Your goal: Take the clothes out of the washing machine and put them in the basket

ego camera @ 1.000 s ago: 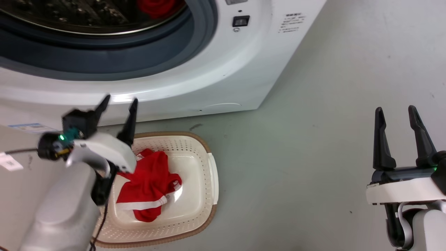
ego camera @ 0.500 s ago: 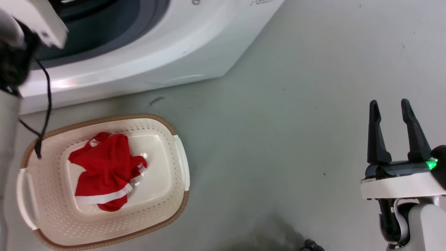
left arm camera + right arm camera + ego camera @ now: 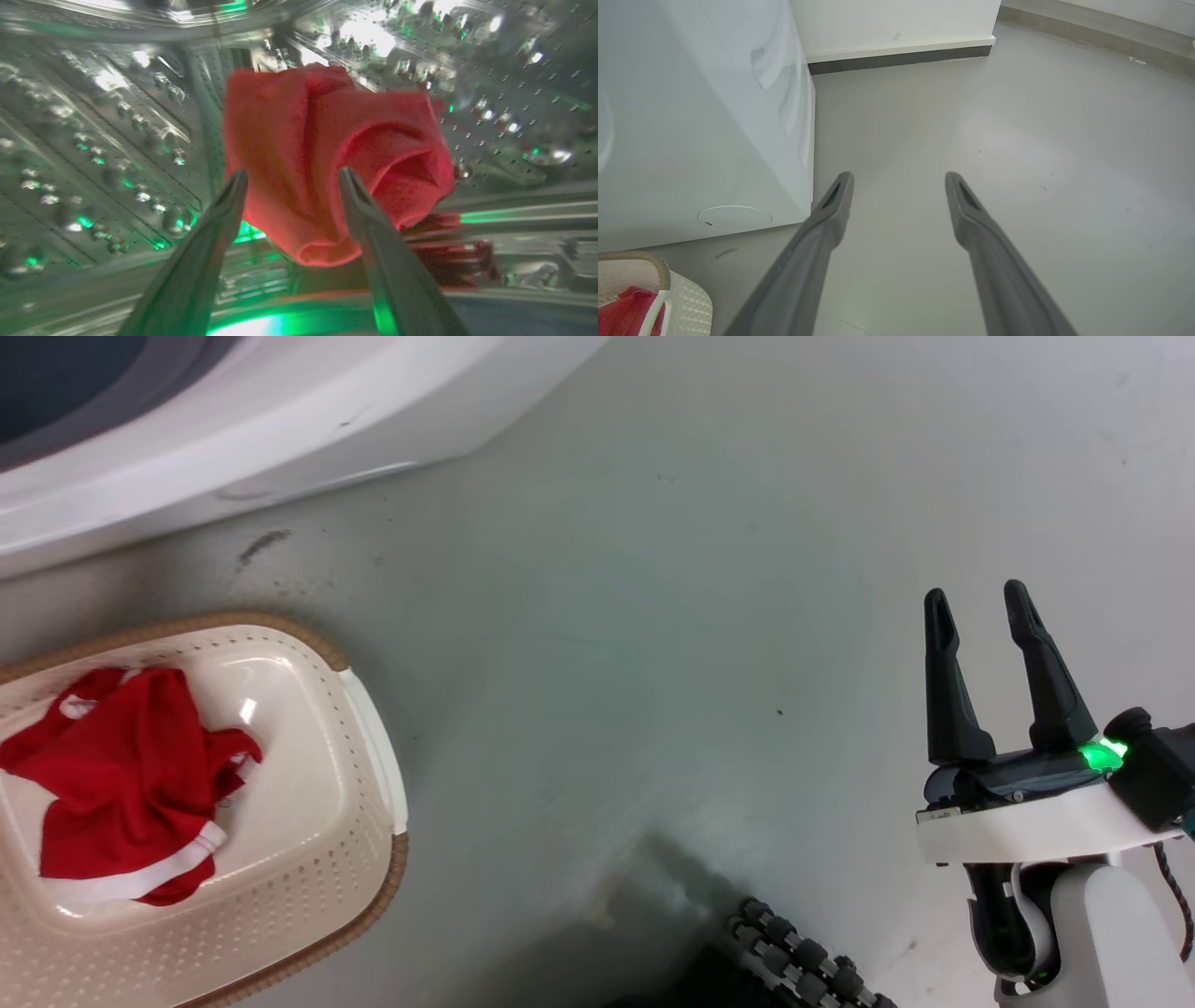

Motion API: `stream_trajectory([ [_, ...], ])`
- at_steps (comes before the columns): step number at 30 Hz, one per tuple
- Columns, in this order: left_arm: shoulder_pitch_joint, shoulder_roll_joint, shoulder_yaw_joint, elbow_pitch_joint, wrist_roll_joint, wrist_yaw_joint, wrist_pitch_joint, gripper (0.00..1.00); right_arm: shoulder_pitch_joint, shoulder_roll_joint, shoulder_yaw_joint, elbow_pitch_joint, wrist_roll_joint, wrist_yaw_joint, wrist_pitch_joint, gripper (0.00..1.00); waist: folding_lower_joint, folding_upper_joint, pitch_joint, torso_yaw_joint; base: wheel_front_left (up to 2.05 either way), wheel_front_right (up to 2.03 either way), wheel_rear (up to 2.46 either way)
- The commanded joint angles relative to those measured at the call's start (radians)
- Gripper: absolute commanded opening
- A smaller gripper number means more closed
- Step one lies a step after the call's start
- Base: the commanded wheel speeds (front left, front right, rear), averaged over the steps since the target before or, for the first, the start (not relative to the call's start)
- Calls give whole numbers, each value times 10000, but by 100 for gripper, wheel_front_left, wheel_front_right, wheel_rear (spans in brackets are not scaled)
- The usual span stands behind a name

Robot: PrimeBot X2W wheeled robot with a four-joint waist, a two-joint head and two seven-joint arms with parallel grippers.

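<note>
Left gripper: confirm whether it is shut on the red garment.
No, the left gripper is open, its fingers apart before the red garment.

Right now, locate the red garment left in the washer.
Left wrist view: the red garment lies inside the steel drum, just ahead of the open jaws of the left gripper.

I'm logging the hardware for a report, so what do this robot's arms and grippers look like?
Right gripper: two long dark tapered fingers on a dark base, white wrist shell, lit green lamp, thin black cable, pale forearm. Left gripper: long dark fingers, tinged green.
</note>
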Motion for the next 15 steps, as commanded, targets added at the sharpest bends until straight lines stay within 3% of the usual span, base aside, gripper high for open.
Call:
stream_trajectory([
  [1, -106, -79, -7, 124, -32, 84, 133, 100, -72, 14, 34, -33, 52, -8, -24, 100, -2, 0, 346, -266, 0, 0, 0],
  [5, -365, 194, -484, 462, 379, -57, 717, 100, -146, 13, 151, -111, 265, -7, -24, 100, -2, 0, 593, -326, 0, 0, 0],
  [15, -518, -32, -743, 1335, 340, -377, 731, 100, -85, 13, 194, -265, 410, -8, -24, 100, -2, 0, 843, -264, 0, 0, 0],
])
